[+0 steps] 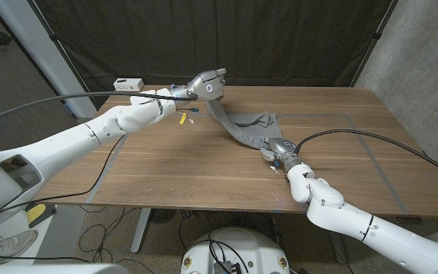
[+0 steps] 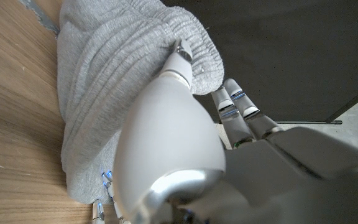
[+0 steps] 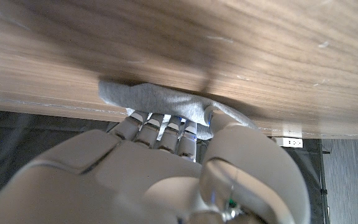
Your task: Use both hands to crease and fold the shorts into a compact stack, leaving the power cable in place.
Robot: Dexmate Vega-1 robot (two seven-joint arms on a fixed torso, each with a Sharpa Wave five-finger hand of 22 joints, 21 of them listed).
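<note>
The grey shorts (image 1: 243,125) stretch from the middle of the wooden table (image 1: 204,175) up toward its far edge. My left hand (image 1: 206,84) grips one end and holds it lifted above the far middle of the table. In the left wrist view that hand (image 2: 179,155) has its fingers in the bunched, ribbed shorts (image 2: 123,56). My right hand (image 1: 280,149) holds the near end low at the table, right of the middle. The right wrist view shows this hand (image 3: 166,168) pinching a fold of the shorts (image 3: 154,99) against the wood. A white power strip (image 1: 128,82) sits at the far left edge.
A dark cable (image 1: 105,171) runs over the table's left side and off the near edge. Faint tape lines (image 1: 379,164) mark the right part of the table. A black curtain (image 1: 280,38) hangs behind, and a concrete wall (image 1: 424,61) stands at the right.
</note>
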